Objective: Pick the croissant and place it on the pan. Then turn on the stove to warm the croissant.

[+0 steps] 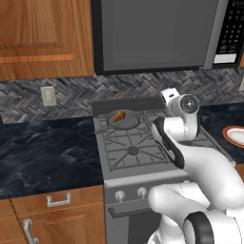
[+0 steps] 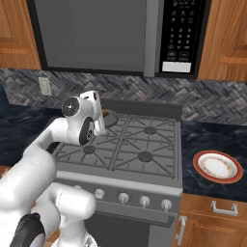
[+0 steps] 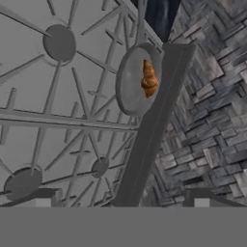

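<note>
Orange-brown against grey steel, the croissant (image 3: 149,78) lies inside the pan (image 3: 129,89), toward the side of the pan nearest the stove's raised back panel; in the left base view the croissant (image 1: 118,116) and the pan (image 1: 125,119) sit on the rear left burner of the stove (image 1: 136,147), close to its back edge. The gripper (image 3: 121,200) is spread wide, its two dark fingertips (image 3: 42,197) standing far apart at the bottom of the hand view with nothing between them and nothing touching them; it holds nothing. It hangs above the grey grates, well apart from the pan, looking down across the burners toward the stove's back edge and the grey herringbone backsplash (image 3: 212,120). From the right base view the white arm reaches over the left half of the stove (image 2: 140,154), its wrist hiding most of the pan. A white plate with an orange-red rim (image 2: 217,166) rests on the dark counter just beside the stove's right edge. Round knobs (image 2: 124,197) line the stove's front.
</note>
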